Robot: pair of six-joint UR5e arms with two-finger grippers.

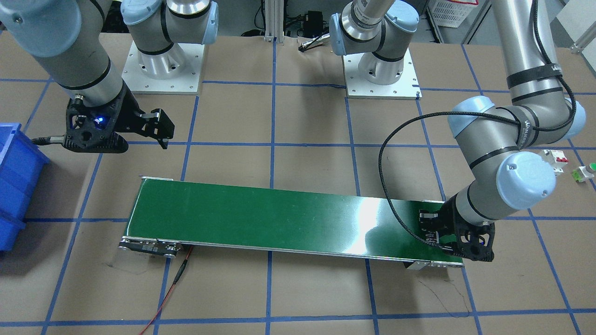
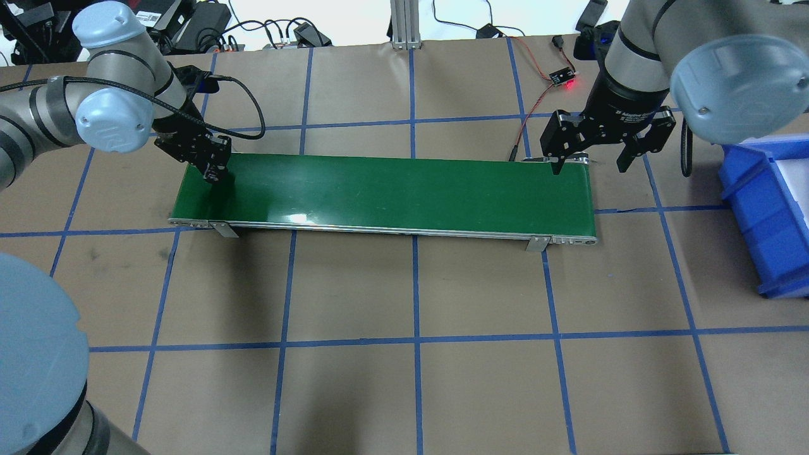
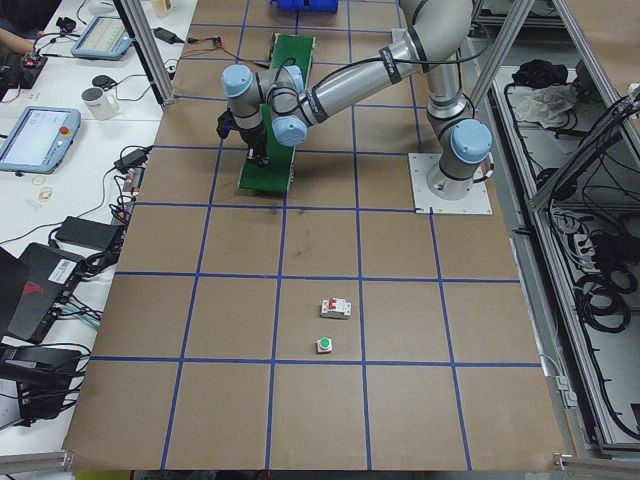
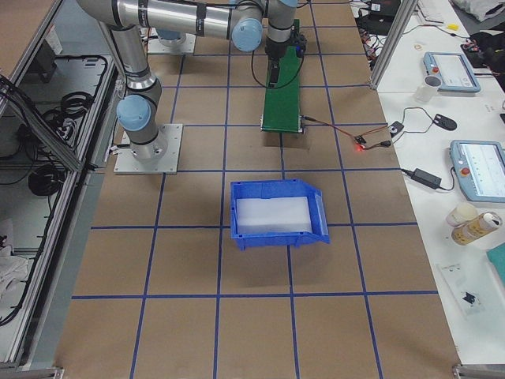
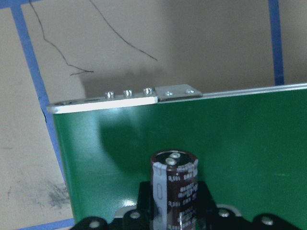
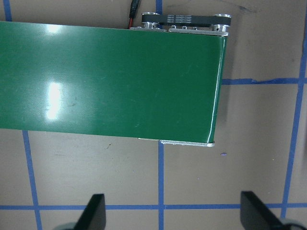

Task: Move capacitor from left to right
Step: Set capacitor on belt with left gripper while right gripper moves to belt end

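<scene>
The capacitor (image 5: 175, 184), a stubby dark brown cylinder with a pale stripe and silvery terminals on top, stands upright between my left gripper's fingers. My left gripper (image 2: 215, 174) is shut on it over the left end of the green conveyor belt (image 2: 392, 189); it also shows in the front view (image 1: 430, 230). I cannot tell whether the capacitor touches the belt. My right gripper (image 2: 589, 165) is open and empty above the near side of the belt's right end. In the right wrist view its fingers (image 6: 96, 211) are spread wide over brown table beside the belt (image 6: 120, 81).
A blue bin (image 2: 768, 208) with a white liner stands on the table beyond the belt's right end. A white breaker with a red lever (image 1: 556, 160) and a green-capped button (image 1: 586, 172) lie on the table past the belt's left end. A red-lit sensor board (image 2: 564, 79) and wires lie behind the belt.
</scene>
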